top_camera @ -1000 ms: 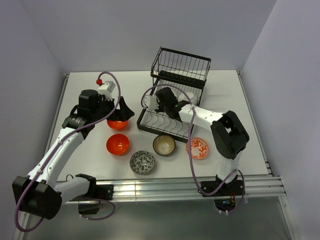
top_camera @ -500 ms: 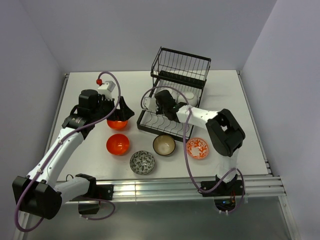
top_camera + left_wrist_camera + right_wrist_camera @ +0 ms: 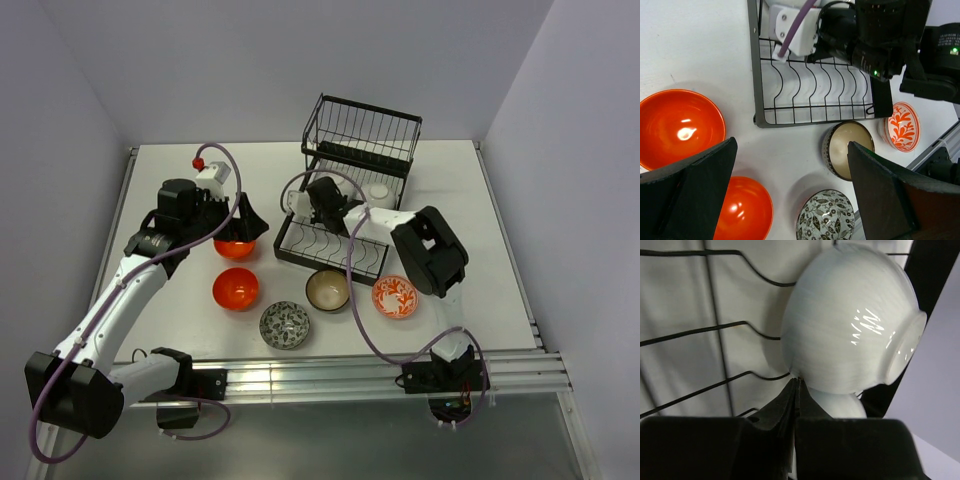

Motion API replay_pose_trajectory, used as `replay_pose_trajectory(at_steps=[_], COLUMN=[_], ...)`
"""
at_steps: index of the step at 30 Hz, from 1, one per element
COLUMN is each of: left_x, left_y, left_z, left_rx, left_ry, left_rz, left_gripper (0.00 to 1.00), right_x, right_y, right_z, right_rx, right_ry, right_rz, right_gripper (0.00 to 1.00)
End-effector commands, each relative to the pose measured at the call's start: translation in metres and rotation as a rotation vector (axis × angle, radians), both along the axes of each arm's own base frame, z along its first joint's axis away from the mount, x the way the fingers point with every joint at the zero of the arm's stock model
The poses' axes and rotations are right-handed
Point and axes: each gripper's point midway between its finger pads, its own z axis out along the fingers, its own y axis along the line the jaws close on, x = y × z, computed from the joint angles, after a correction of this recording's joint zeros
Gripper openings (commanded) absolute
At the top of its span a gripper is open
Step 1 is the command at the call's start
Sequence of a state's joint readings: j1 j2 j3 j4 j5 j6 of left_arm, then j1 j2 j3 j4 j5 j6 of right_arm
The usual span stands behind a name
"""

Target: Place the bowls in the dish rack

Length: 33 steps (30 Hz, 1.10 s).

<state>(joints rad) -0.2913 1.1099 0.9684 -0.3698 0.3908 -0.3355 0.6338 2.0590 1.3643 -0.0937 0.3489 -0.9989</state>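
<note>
Right hand (image 3: 797,385) is down inside the dish rack (image 3: 365,108), its fingers pressed together with nothing that I can see between them. Their tips sit right at the underside of a white bowl (image 3: 850,320) that lies tipped on its side against the wires. A second white bowl (image 3: 836,404) peeks out just below it.

Left hand (image 3: 791,145) hangs spread wide above the bench (image 3: 170,180), over the farther of the two orange-red bowls (image 3: 236,288). The brown bowl (image 3: 328,290), grey-patterned bowl (image 3: 285,325) and orange-and-white bowl (image 3: 396,296) wait in front of the rack.

I'd say the white bowls are loaded and the orange-red one is next. The right hand needs to back out without nudging the tipped bowl, and the left must drop over a rim and close.

I can't tell whether the right fingertips actually touch the white bowl. The lower white bowl is mostly hidden behind the hand. From above, the right hand is in plain view, with only its own cable crossing part of it.
</note>
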Motion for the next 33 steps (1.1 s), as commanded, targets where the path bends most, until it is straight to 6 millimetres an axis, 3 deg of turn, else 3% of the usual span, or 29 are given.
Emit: replay_pose_trajectory(at_steps=[1,12,15,17,18,20,21,25,33], left_x=[0.007,0.008,0.007,0.006,0.004,0.001,-0.001,-0.006,-0.007], left_y=[0.001,0.0,0.001,0.002,0.002,0.003,0.003,0.002,0.004], left_z=[0.008,0.006,0.01,0.014,0.016,0.014,0.013,0.014,0.023], left_rx=[-0.008,-0.005,-0.004,-0.003,-0.004,-0.006,-0.008,-0.024,-0.018], left_ry=[-0.039,-0.029,-0.037,-0.047,-0.053,-0.051,-0.053,-0.059,-0.087], left_rz=[0.013,0.011,0.011,0.012,0.012,0.008,0.01,0.002,0.002], left_gripper=[0.98,0.98,0.98,0.98,0.98,0.98,0.98,0.98,0.98], right_x=[0.032,0.058,0.058,0.048,0.043,0.023,0.013,-0.016,-0.05], right_y=[-0.007,-0.016,-0.016,-0.015,-0.016,-0.016,-0.019,-0.017,-0.043], right_z=[0.023,0.021,0.03,0.036,0.055,0.053,0.066,0.072,0.045], right_rx=[0.029,-0.028,-0.023,-0.003,0.015,0.002,0.017,0.046,-0.039], right_ry=[-0.104,-0.16,-0.169,-0.16,-0.181,-0.151,-0.161,-0.09,-0.041], right_rz=[-0.041,-0.048,-0.059,-0.062,-0.062,-0.05,-0.048,-0.057,-0.08], right_gripper=[0.0,0.0,0.0,0.0,0.0,0.0,0.0,0.0,0.0])
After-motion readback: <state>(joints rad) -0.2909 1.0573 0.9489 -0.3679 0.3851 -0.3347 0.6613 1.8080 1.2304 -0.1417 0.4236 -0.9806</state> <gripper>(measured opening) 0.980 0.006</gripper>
